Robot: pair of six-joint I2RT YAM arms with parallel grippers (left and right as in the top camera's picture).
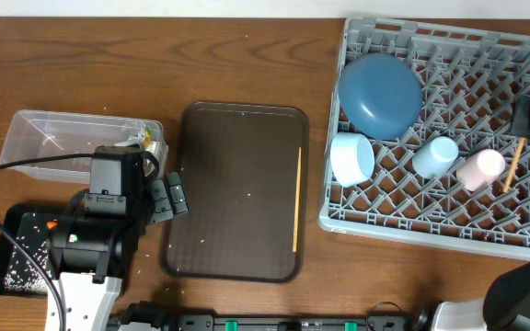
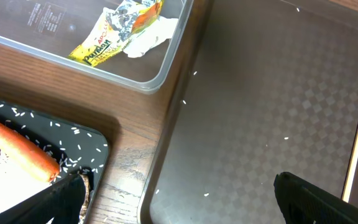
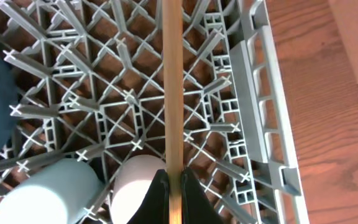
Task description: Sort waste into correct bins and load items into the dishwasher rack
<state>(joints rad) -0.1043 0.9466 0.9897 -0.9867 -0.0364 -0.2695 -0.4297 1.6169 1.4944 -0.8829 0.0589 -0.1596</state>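
Observation:
The grey dishwasher rack (image 1: 431,225) holds the blue plate (image 1: 380,92), light blue bowl (image 1: 351,156), blue cup (image 1: 435,156) and pink cup (image 1: 481,168). My right gripper (image 3: 173,193) is shut on one wooden chopstick (image 3: 173,81), holding it over the rack (image 3: 260,124) beside the pink cup (image 3: 135,186). The other chopstick (image 1: 297,198) lies on the brown serving tray (image 1: 237,184). My left gripper (image 1: 168,198) hangs open and holds nothing, over that tray's left edge (image 2: 166,162). The clear tub (image 2: 160,74) holds the wrapper (image 2: 107,43) and paper (image 2: 145,40). The black tray (image 2: 73,140) carries the carrot (image 2: 20,149) and rice.
Loose rice grains (image 2: 286,139) dot the brown serving tray. A strip of bare wooden table (image 2: 129,155) separates the black tray from the serving tray. The rack's right wall (image 3: 269,106) sits near the table's edge.

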